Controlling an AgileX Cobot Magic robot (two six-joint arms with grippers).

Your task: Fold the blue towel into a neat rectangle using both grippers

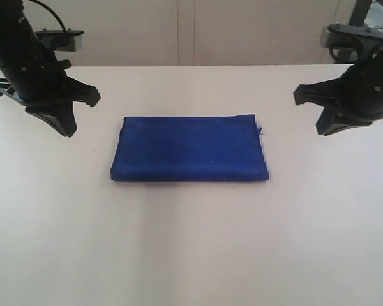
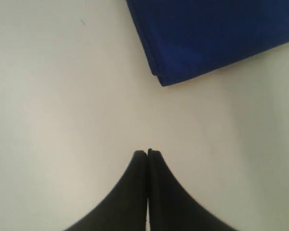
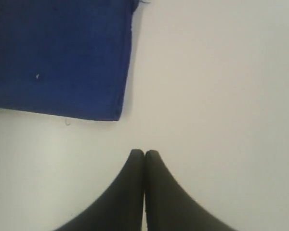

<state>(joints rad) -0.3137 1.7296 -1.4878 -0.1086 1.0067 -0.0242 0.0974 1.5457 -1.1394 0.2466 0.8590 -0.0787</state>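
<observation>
left gripper [image 1: 67,129] hangs above the table [image 1: 64,242], left of the towel and touching nothing; its pointed jaws are pressed together and empty. the towel [image 1: 190,148] lies mid-table, already a flat, layered rectangle with even edges and a loose thread at its far right corner. right gripper [image 1: 324,129] hangs off the towel's right side, jaws likewise together, holding nothing. the folding looks finished or nearly so; a further fold would call for both jaws to open and take an edge.
</observation>
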